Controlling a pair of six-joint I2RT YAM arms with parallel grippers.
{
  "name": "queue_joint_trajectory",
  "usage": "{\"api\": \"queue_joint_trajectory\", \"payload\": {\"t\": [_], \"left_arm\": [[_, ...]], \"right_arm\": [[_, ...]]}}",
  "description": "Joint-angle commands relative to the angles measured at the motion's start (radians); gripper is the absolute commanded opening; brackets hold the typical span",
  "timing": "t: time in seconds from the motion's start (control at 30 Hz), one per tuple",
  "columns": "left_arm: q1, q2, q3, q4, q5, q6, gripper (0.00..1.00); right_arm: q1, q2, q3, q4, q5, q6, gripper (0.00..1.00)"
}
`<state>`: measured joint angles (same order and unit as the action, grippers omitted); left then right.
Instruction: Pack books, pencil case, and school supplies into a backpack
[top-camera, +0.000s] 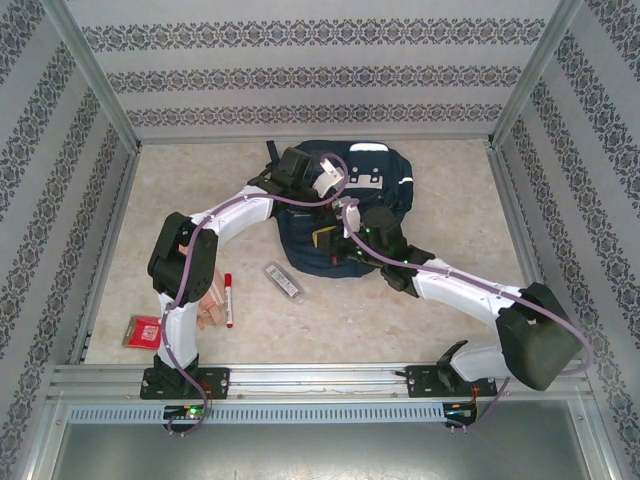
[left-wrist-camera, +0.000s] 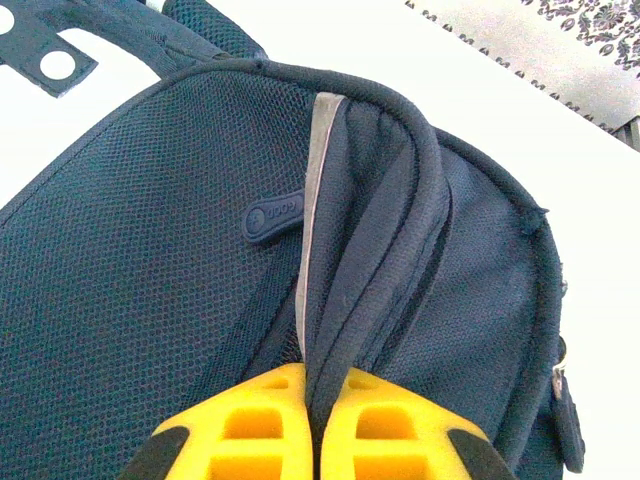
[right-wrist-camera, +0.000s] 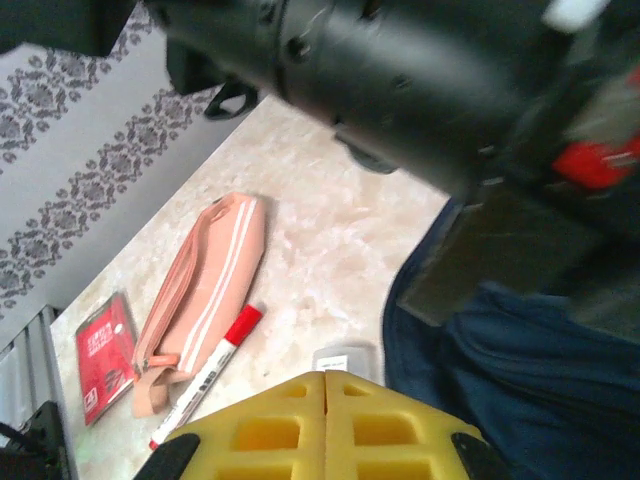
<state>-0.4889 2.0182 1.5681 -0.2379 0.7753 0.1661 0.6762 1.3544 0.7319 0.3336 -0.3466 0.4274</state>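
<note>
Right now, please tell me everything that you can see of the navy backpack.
The backpack is navy-blue fabric with a mesh-like texture. It has white reflective patches, a grey reflective strip along one seam and a dark rubber zipper pull. It lies flat on the table, toward the far middle. The left gripper has its jaws shut on a raised fold of its fabric.

Your right fingers (right-wrist-camera: 290, 400) are pressed together; to their left lie the marker (right-wrist-camera: 205, 372), peach pouch (right-wrist-camera: 205, 290) and red packet (right-wrist-camera: 103, 355), with the backpack (right-wrist-camera: 520, 390) to their right.
</note>
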Motion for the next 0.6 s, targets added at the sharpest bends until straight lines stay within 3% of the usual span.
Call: {"api": "queue_joint_trajectory", "payload": {"t": [0.0,0.1,0.2,0.27,0.4,0.47,0.57], "left_arm": [[0.011,0.007,0.04,0.08,0.005,-0.034,0.0],[0.011,0.003,0.039,0.086,0.013,-0.038,0.0],[0.007,-0.006,0.028,0.107,0.032,-0.042,0.0],[0.009,-0.01,0.02,0.118,0.044,-0.05,0.0],[0.007,-0.019,0.005,0.132,0.044,-0.065,0.0],[0.006,-0.023,-0.003,0.139,0.044,-0.068,0.0],[0.007,-0.024,0.0,0.127,0.042,-0.06,0.0]], "right_arm": [[0.001,-0.043,0.017,0.029,0.058,0.008,0.03],[-0.04,-0.134,0.003,-0.087,0.119,-0.001,0.25],[-0.151,-0.227,0.014,-0.271,0.153,0.069,0.35],[-0.252,-0.261,0.039,-0.414,0.102,0.11,0.37],[-0.405,-0.216,0.141,-0.685,-0.129,0.101,0.38],[-0.397,-0.181,0.167,-0.716,-0.25,0.086,0.37],[-0.301,-0.152,0.199,-0.763,-0.169,0.072,0.39]]}}
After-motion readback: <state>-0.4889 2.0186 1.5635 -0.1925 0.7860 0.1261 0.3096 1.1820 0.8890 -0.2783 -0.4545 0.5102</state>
